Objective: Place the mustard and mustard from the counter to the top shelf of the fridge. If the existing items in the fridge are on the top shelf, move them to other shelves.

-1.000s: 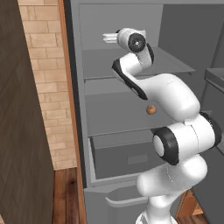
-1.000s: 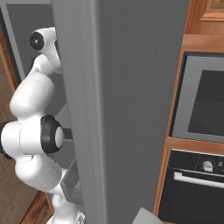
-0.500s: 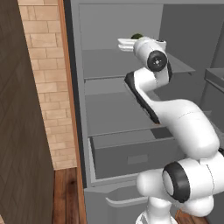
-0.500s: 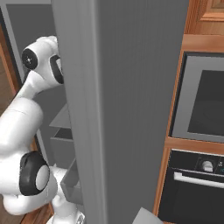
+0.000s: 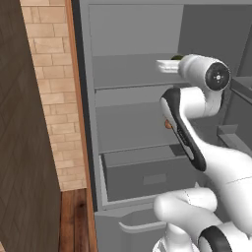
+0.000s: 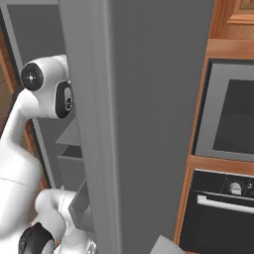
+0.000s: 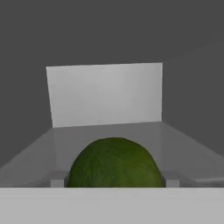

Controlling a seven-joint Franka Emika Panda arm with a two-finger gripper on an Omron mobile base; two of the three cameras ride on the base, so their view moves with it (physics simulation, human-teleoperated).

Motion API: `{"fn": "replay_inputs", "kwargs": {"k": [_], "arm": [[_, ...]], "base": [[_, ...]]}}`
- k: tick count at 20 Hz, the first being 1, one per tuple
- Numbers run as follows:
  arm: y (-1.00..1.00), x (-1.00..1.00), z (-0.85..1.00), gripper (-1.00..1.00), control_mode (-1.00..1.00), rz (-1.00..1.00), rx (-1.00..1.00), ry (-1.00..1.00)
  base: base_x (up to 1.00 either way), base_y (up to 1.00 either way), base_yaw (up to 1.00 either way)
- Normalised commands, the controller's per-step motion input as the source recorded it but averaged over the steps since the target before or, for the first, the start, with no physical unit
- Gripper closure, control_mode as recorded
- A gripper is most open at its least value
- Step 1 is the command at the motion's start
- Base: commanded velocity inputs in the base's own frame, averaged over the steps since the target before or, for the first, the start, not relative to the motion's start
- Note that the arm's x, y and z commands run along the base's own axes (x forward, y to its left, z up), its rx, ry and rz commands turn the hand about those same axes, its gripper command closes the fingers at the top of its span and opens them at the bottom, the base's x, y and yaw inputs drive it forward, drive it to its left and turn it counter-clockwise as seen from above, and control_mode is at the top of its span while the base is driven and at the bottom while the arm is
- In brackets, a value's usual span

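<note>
Arm less deep in the fridge (image 5: 133, 34) — wrist swung right

Jaws clasp the green ball (image 7: 114, 162) above the top shelf (image 5: 125, 74); the orange ball (image 5: 168, 125) sits lower.

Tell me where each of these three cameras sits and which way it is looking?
Left base view: behind the arm's left, facing the open fridge and top shelf; white arm at right.
Right base view: behind its right, facing the fridge's outer wall and an oven; arm at left.
Hand view: on the hand, looking along the shelf at the green ball between the fingers.
Both base views share the fridge and arm.
</note>
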Motion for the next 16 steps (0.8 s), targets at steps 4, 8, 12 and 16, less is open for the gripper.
{"fn": "replay_inputs", "kwargs": {"k": [4,8,12,16], "arm": [[-0.14,-1.00,-0.32,1.00,-1.00,0.00,0.00,0.70],[0.02,-1.00,-0.96,1.00,-1.00,0.01,-0.07,0.77],[0.56,-0.67,-1.00,1.00,-1.00,0.00,-0.06,0.56],[0.39,0.08,-1.00,1.00,-1.00,-0.02,0.06,0.06]], "base": [[0.00,0.00,0.00],[0.00,0.00,0.00],[0.00,0.00,0.00],[0.00,0.00,0.00]]}}
